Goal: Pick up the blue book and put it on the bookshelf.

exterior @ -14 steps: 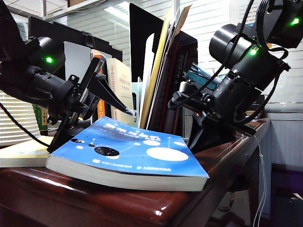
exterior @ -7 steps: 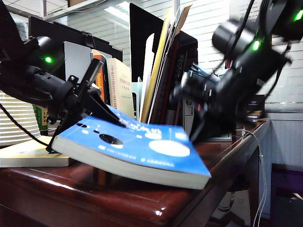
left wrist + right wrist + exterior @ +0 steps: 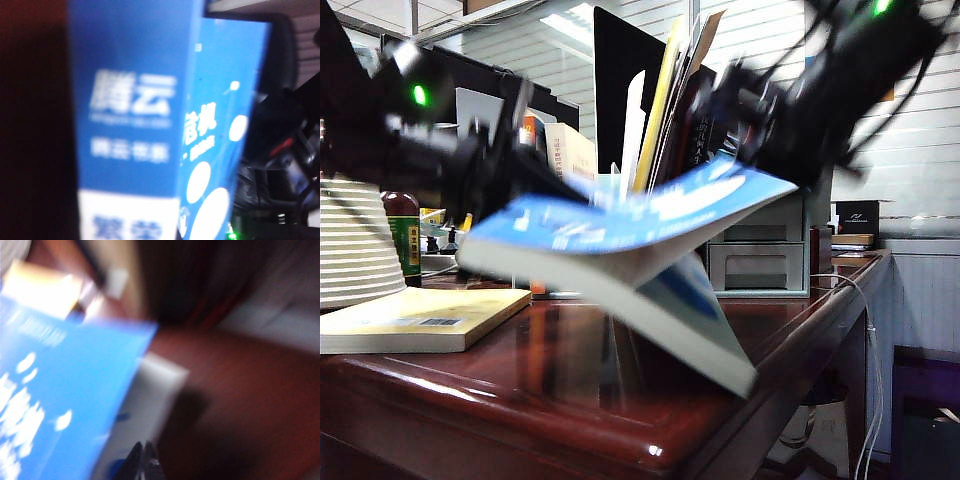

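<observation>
above the table (image 3: 570,400), the blue book (image 3: 620,225) hangs between both arms with its lower right corner still down at the wood, so the pick-up is still under way; carrying it to the bookshelf (image 3: 640,130) behind and slotting it between the dividers is left. left gripper (image 3: 495,175) is at the spine end, jaws clamped on the book as far as the blur allows; its wrist view is filled by the spine (image 3: 130,125). right gripper (image 3: 144,460) is at the far end, its tips pressed together beside the page edges; whether they pinch the cover i cannot tell. long axis runs roughly level, left to right, far end raised, cover up, lower pages sagging open toward the table edge.
</observation>
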Motion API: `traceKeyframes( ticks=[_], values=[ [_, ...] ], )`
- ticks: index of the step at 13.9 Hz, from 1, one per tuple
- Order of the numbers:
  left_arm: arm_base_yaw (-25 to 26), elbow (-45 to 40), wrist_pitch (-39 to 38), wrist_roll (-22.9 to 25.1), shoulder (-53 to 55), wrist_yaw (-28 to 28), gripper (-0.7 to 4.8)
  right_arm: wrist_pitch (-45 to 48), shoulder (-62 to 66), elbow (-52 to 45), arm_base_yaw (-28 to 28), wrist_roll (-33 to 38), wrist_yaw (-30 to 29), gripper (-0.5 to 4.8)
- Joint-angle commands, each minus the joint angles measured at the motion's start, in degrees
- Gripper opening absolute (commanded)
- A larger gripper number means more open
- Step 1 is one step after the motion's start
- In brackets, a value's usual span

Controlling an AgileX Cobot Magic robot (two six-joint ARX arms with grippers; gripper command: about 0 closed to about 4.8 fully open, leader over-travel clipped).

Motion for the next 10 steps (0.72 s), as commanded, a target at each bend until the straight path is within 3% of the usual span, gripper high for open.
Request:
traceKeyframes(
  ticks=[1, 2, 4, 5, 7, 9, 10],
  values=[
    [-0.04, 0.70, 5.05, -0.15, -4.63, 2.25, -0.06, 0.50, -7.02, 0.17, 0.02, -1.31, 16.61, -0.06],
    [-0.04, 0.76, 6.32, -0.15, -7.54, 1.90, -0.06, 0.85, -10.43, 0.17, 0.02, -2.05, 23.52, -0.06],
    [-0.04, 0.76, 12.63, -0.15, -12.98, 1.36, -0.06, 3.48, -15.45, 0.15, 0.02, -6.54, 29.42, -0.06],
    [-0.04, 0.76, 20.37, -0.17, -16.98, 0.76, -0.06, 5.29, -17.73, 0.15, 0.02, -7.32, 29.79, -0.06],
    [-0.04, 1.29, 28.59, -0.35, -21.16, -0.61, -0.06, 7.48, -19.19, 0.15, 0.02, -7.32, 29.64, -0.06],
    [-0.02, 2.78, 30.10, 1.22, -23.89, -7.96, -0.06, 8.44, -19.37, 0.15, 0.02, -7.34, 29.59, -0.06],
    [-0.02, 3.56, 30.91, 4.83, -24.83, -14.14, -0.06, 8.44, -19.37, 0.13, 0.02, -7.32, 28.87, -0.05]
  ],
)
